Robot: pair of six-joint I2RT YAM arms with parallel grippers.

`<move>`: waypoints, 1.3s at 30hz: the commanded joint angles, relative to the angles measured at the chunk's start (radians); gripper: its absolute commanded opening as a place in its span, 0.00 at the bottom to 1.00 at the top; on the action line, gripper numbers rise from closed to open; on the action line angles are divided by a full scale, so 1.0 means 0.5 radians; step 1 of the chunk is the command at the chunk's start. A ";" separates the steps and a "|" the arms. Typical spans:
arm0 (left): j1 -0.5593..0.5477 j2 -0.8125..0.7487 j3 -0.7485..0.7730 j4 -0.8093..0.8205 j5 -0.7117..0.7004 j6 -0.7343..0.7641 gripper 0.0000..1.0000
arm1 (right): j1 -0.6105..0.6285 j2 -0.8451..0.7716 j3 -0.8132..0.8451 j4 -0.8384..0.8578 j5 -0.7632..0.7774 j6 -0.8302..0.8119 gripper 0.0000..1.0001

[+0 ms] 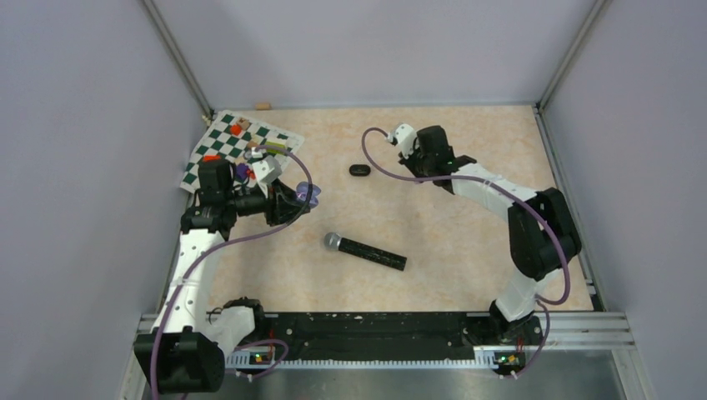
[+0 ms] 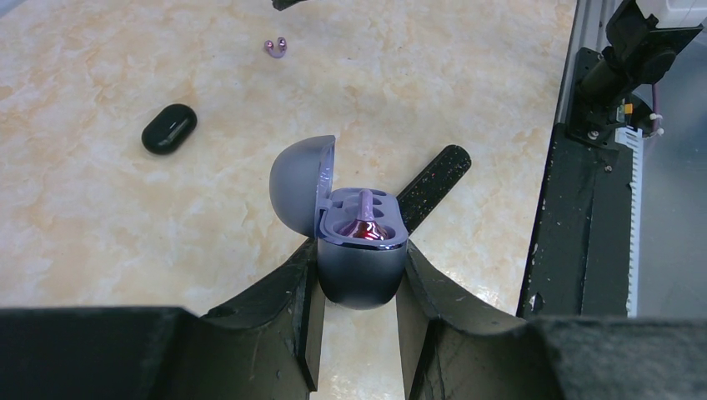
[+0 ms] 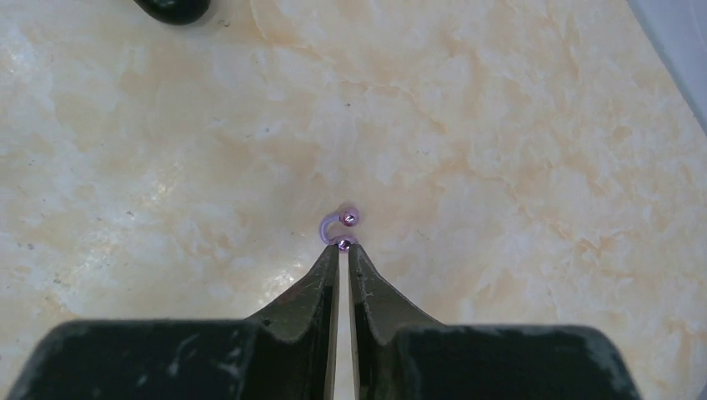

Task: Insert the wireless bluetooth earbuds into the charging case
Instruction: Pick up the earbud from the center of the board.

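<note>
My left gripper is shut on the open purple charging case and holds it above the table, lid swung to the left. One purple earbud sits in the case's near socket. A second purple earbud lies on the table. My right gripper is shut, with its tips still some way above this bud. In the left wrist view that bud lies a little apart from the finger tip. No black earbuds show.
A closed black case lies mid-table and also shows in the left wrist view. A black microphone lies below it. A green-and-white chequered mat with small pieces is at the back left. Grey walls stand on three sides.
</note>
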 commanded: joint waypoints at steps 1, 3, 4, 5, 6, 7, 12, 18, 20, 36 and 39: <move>0.012 0.009 0.013 0.048 0.096 0.007 0.00 | -0.016 -0.061 0.057 -0.095 -0.193 0.071 0.10; 0.011 0.001 0.011 0.046 0.093 0.008 0.00 | -0.001 0.001 0.048 -0.120 -0.173 0.022 0.12; 0.011 -0.002 0.009 0.047 0.090 0.010 0.00 | 0.007 0.035 0.039 -0.130 -0.166 0.008 0.13; 0.012 -0.002 0.008 0.047 0.085 0.011 0.00 | 0.018 0.067 0.033 -0.135 -0.160 0.001 0.14; 0.012 -0.001 0.008 0.047 0.082 0.011 0.00 | 0.029 0.105 0.033 -0.148 -0.148 -0.002 0.16; 0.012 0.003 0.009 0.047 0.082 0.014 0.00 | 0.047 0.140 0.038 -0.158 -0.122 0.005 0.18; 0.011 0.008 0.005 0.048 0.083 0.017 0.00 | 0.138 0.280 0.040 -0.110 0.144 0.030 0.26; 0.012 0.008 0.005 0.048 0.083 0.017 0.00 | 0.263 0.367 0.029 -0.026 0.489 -0.037 0.30; 0.010 0.007 0.006 0.047 0.082 0.017 0.00 | 0.285 0.392 0.033 -0.020 0.565 -0.054 0.30; 0.015 0.005 -0.001 0.046 0.074 0.021 0.00 | 0.350 0.643 0.138 -0.043 0.950 -0.157 0.30; 0.015 0.003 -0.004 0.048 0.073 0.026 0.00 | 0.350 0.646 0.136 -0.040 0.959 -0.159 0.26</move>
